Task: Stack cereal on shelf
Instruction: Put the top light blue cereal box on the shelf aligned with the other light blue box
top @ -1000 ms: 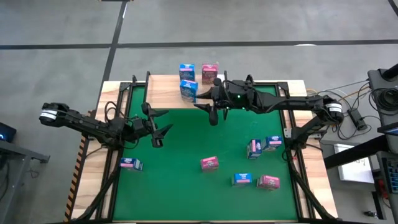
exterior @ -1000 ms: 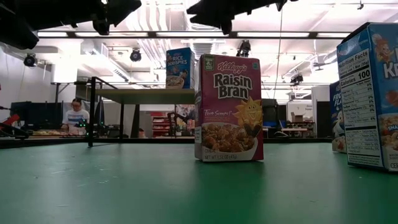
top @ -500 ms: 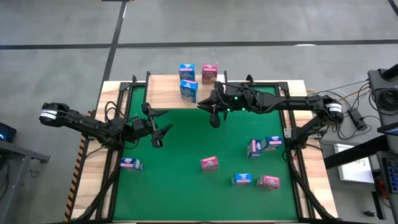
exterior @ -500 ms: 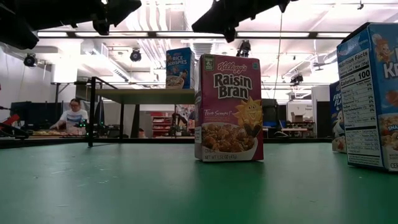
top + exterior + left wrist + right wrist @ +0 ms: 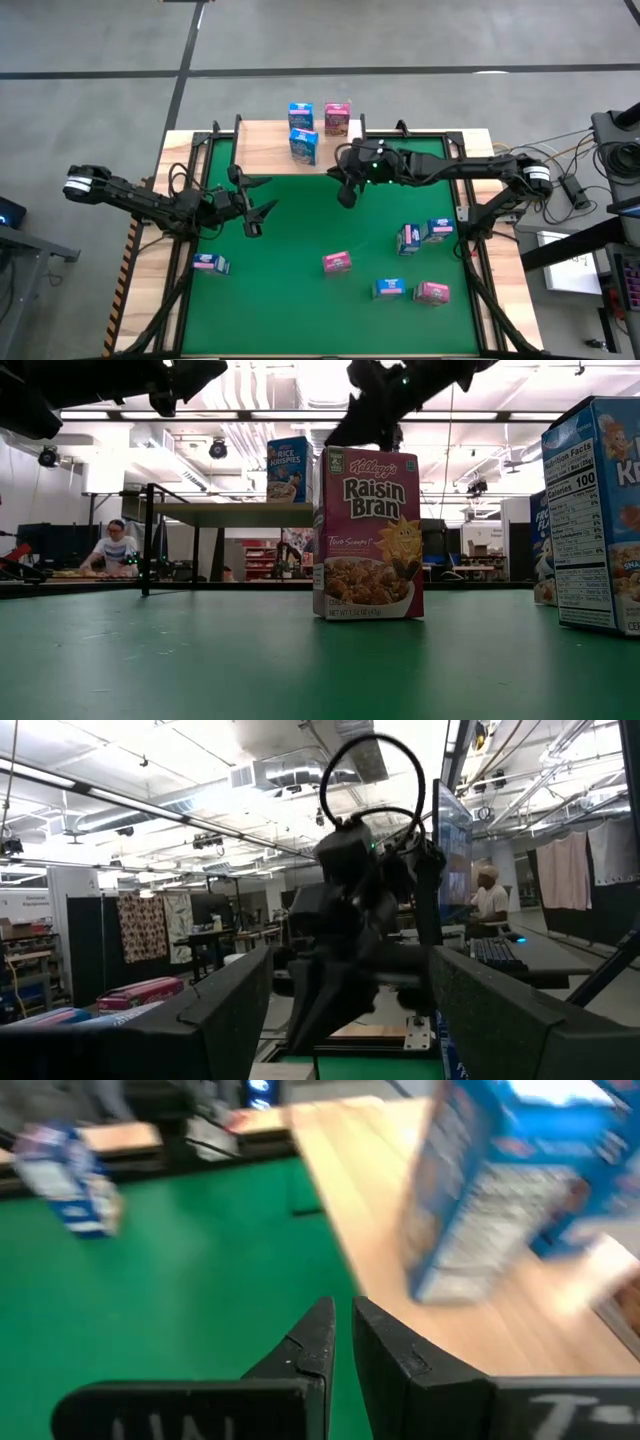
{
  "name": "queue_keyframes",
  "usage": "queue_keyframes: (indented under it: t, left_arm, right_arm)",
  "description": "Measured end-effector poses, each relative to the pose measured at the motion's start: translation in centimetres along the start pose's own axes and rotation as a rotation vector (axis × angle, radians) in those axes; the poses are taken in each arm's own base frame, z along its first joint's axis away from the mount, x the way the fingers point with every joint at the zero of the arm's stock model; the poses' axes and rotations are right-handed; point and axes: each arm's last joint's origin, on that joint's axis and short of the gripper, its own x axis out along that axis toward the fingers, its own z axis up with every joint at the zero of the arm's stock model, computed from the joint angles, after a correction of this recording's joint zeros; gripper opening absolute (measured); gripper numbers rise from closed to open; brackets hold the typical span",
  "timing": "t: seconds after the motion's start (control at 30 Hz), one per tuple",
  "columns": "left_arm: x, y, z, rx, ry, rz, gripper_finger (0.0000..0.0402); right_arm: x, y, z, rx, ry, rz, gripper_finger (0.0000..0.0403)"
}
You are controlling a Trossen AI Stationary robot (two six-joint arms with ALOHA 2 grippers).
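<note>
Fingers of the right gripper [image 5: 345, 193] are closed and empty; three cereal boxes [image 5: 300, 113] stand on the shelf [image 5: 262, 146], six remain on the green mat [image 5: 300, 240].

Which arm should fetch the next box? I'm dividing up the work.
Probably right: the right gripper is empty, and five mat boxes, including the pink box, lie on its side. The left gripper has one nearby.

Grey concrete floor [image 5: 400, 35], bright ceiling lights [image 5: 250, 400] overhead
</note>
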Motion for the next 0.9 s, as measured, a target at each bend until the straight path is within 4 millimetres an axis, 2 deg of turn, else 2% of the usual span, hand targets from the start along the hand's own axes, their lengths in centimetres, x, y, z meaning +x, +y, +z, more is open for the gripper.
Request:
queue_keyframes:
  t: [0.2,0.6,0.9]
  left_arm:
    - [0.0,0.0,0.0,0.0,0.0,0.0,0.0254]
    - [0.0,0.0,0.0,0.0,0.0,0.0,0.0254]
    - [0.0,0.0,0.0,0.0,0.0,0.0,0.0254]
  right_arm:
    - [0.2,-0.6,-0.8,0.031,0.016,-0.147,0.0027]
    - [0.2,-2.5,0.6,0.035,-0.124,-0.19,0.0027]
    - [1.9,-3.3,0.6,0.017,-0.189,-0.215,0.0027]
